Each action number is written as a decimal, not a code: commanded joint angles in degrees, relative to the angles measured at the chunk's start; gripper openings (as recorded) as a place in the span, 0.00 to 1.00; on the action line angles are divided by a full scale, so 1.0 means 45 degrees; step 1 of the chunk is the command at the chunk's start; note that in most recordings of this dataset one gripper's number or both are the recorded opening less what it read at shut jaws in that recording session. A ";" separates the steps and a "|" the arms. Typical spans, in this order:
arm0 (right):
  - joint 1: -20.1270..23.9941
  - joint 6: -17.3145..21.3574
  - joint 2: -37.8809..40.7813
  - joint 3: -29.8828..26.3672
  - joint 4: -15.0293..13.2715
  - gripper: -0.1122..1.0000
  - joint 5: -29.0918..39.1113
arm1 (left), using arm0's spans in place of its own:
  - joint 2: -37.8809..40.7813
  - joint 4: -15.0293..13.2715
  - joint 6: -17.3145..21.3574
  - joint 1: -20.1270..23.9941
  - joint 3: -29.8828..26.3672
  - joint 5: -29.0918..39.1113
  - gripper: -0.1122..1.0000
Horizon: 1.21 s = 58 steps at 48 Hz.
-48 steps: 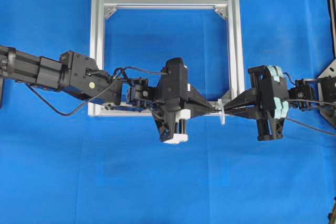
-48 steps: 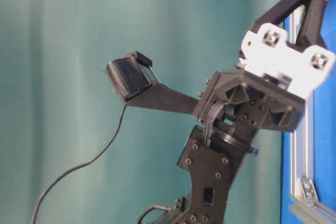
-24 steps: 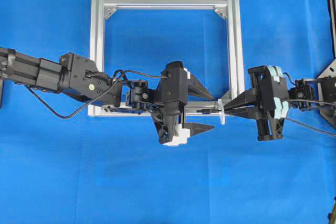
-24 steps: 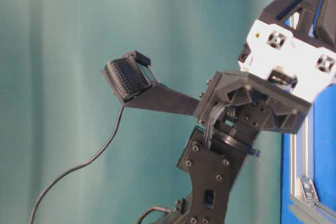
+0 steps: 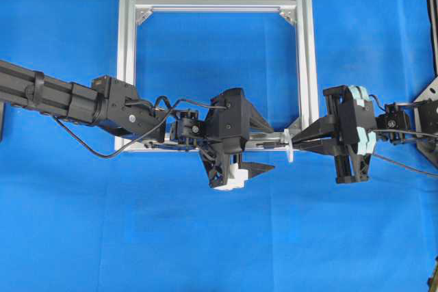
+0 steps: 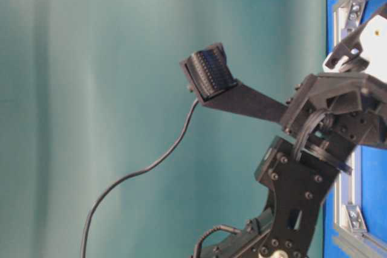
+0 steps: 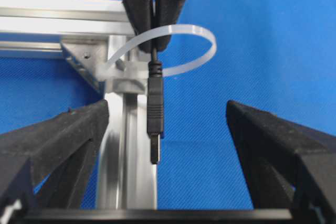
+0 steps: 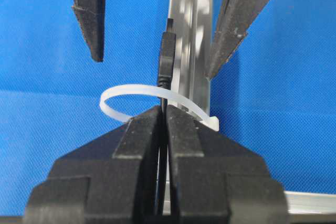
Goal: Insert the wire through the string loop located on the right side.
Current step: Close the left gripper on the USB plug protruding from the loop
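I read no writing anywhere. The wire lies along the frame rail, through the loop, plug toward my spread left gripper; right gripper pinches it.

You cannot follow the wire behind the right gripper's closed fingers; its run is hidden there. In the overhead view the left gripper covers part of the frame's lower bar, and the loop is too small to read. The table-level view cuts the frame off at its right edge
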 commanded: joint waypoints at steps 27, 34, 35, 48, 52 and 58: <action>-0.0039 0.0000 -0.0078 -0.0176 -0.0020 0.07 -0.0039 | -0.0254 0.0000 -0.0039 0.0020 -0.0234 -0.0059 0.89; -0.0020 -0.0020 -0.0098 -0.0195 -0.0020 0.07 -0.0039 | -0.0254 0.0000 -0.0039 -0.0039 -0.0254 -0.0059 0.89; -0.0039 -0.0020 -0.0098 -0.0176 -0.0020 0.07 -0.0059 | -0.0254 0.0000 -0.0039 -0.0059 -0.0273 -0.0059 0.89; -0.0020 -0.0020 -0.0098 -0.0195 -0.0020 0.07 -0.0039 | -0.0254 0.0000 -0.0039 -0.0059 -0.0273 -0.0059 0.87; -0.0039 -0.0020 -0.0078 -0.0195 -0.0020 0.07 -0.0039 | -0.0254 -0.0020 -0.0039 -0.0020 -0.0293 -0.0059 0.84; -0.0039 -0.0020 -0.0098 -0.0195 -0.0020 0.07 -0.0039 | -0.0254 -0.0020 -0.0039 0.0039 -0.0332 -0.0059 0.61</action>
